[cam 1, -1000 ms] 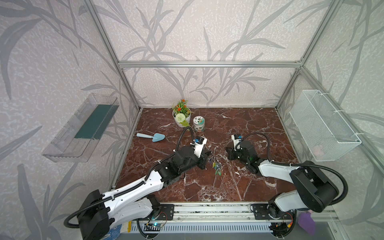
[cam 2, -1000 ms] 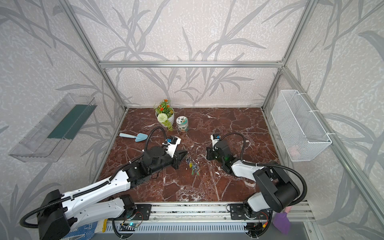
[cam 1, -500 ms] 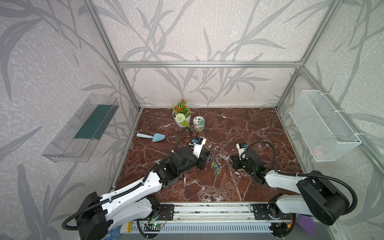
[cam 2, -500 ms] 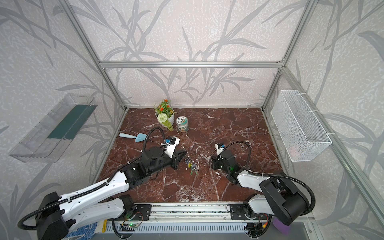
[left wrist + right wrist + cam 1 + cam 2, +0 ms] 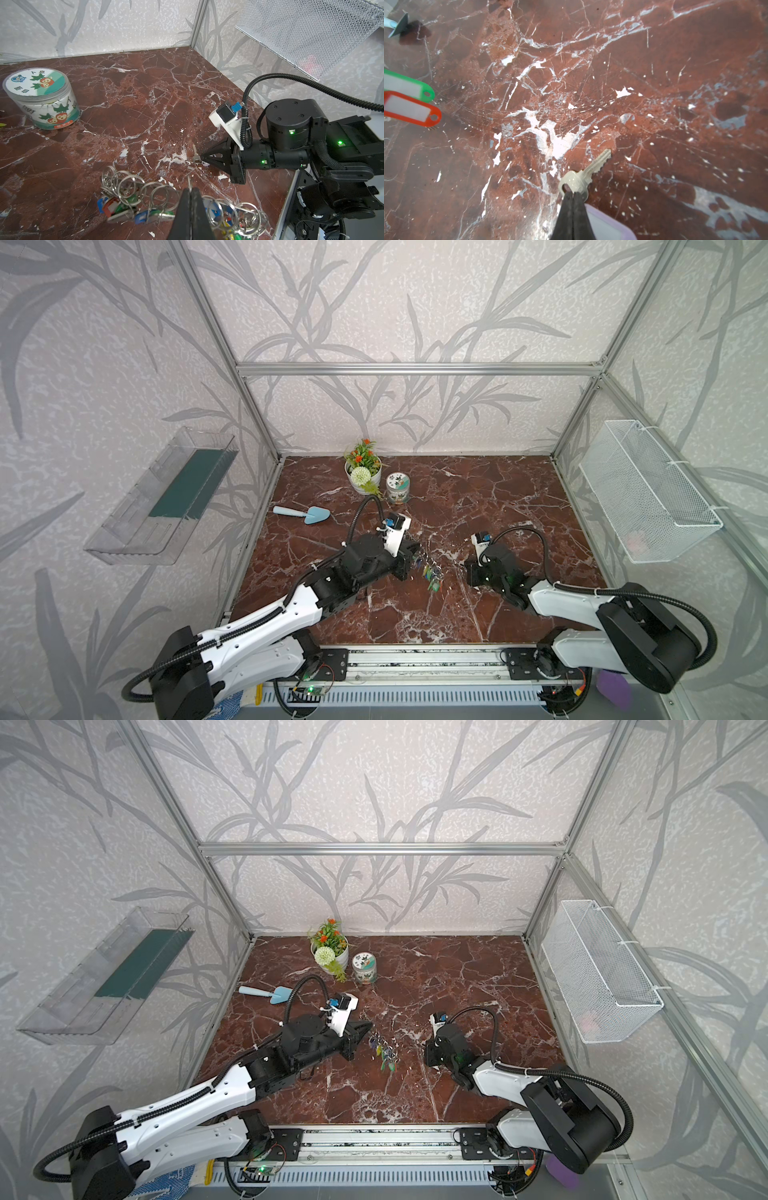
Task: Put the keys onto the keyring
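Note:
My left gripper (image 5: 190,189) is shut on the thin edge of the keyring (image 5: 145,199), a grey metal ring hung with many small rings and coloured tags. In both top views the keyring (image 5: 430,570) (image 5: 384,1052) hangs just right of the left gripper (image 5: 415,556) (image 5: 368,1027). My right gripper (image 5: 572,193) is shut at the head of the keys (image 5: 583,176), a small silver key. Its pale lilac tag (image 5: 606,226) lies under the fingers. The key (image 5: 195,158) sits low over the marble, a short way from the keyring. In both top views the right gripper (image 5: 467,568) (image 5: 426,1052) faces the keyring.
A flower pot (image 5: 363,472), a printed tin (image 5: 397,488) and a light blue trowel (image 5: 305,514) stand at the back left. A white mesh basket (image 5: 648,493) hangs on the right wall and a clear shelf (image 5: 162,497) on the left wall.
The right arm has drawn back toward the front of the table with the key still gripped. The left gripper and the keyring have barely moved.

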Robot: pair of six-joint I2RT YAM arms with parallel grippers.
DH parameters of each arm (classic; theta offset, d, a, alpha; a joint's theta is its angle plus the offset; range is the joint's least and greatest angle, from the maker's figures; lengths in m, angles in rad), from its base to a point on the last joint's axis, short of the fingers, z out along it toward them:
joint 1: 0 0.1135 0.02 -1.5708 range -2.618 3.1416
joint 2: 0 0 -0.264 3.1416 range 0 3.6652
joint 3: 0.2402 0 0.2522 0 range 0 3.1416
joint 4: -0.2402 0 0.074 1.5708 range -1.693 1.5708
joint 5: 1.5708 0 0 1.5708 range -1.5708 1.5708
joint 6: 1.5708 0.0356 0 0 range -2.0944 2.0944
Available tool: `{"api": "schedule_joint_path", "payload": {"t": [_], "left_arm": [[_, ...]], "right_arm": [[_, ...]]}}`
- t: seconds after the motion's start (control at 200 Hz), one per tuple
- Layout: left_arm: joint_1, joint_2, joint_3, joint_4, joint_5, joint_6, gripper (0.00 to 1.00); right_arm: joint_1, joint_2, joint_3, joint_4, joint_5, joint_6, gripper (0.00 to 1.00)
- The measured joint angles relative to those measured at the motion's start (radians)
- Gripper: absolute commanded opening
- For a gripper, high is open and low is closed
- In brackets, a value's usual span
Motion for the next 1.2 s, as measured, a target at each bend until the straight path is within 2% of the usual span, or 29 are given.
{"api": "schedule_joint_path", "payload": {"t": [0.62, 1.205], "left_arm": [[0.0, -0.02, -0.01, -0.014, -0.001, -0.006, 0.0], [0.0, -0.044, -0.045, -0.013, -0.005, 0.002, 0.0]], "right_arm": [[0.002, -0.008, 0.007, -0.032, 0.0, 0.0, 0.0], [0.005, -0.098, 0.097, -0.219, -0.006, -0.003, 0.0]]}}
